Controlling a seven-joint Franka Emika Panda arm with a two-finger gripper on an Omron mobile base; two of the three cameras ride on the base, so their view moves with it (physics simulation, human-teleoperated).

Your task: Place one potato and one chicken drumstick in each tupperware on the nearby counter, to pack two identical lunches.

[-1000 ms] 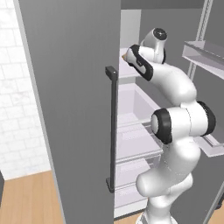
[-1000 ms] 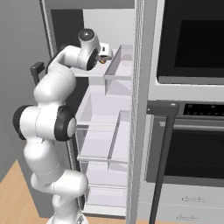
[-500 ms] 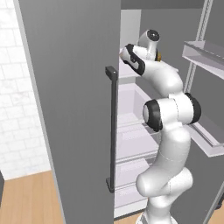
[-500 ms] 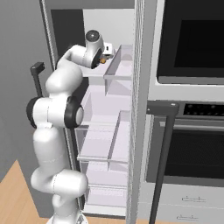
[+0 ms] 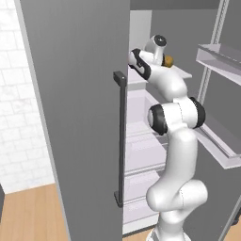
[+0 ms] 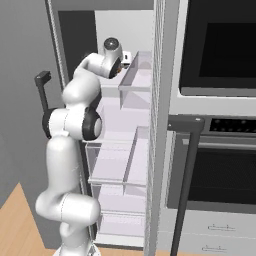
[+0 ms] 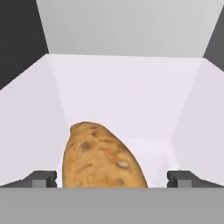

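A tan-yellow, brown-speckled potato (image 7: 103, 157) lies on the pale floor of an upper fridge shelf (image 7: 131, 100), its near end between my two fingertips (image 7: 43, 178). My gripper (image 7: 112, 179) is open, with the jaws standing wide on either side of the potato and not touching it. In the left base view the arm reaches up into the fridge, and a bit of the potato (image 5: 167, 60) shows beside the hand. From the right, the hand (image 6: 114, 52) is at the same shelf. The chicken drumstick, the tupperware and the counter are out of view.
The open grey fridge door (image 5: 80, 117) with its dark bar handle (image 5: 120, 141) stands at the left. Door bins (image 5: 221, 59) jut out at the right. Clear shelves and drawers (image 6: 115, 165) lie below the hand. A built-in oven (image 6: 220, 50) with a handle (image 6: 186, 165) flanks the fridge.
The arm has straightened and risen, and the hand has gone deeper into the upper shelf toward the potato. The jaws have stayed wide.
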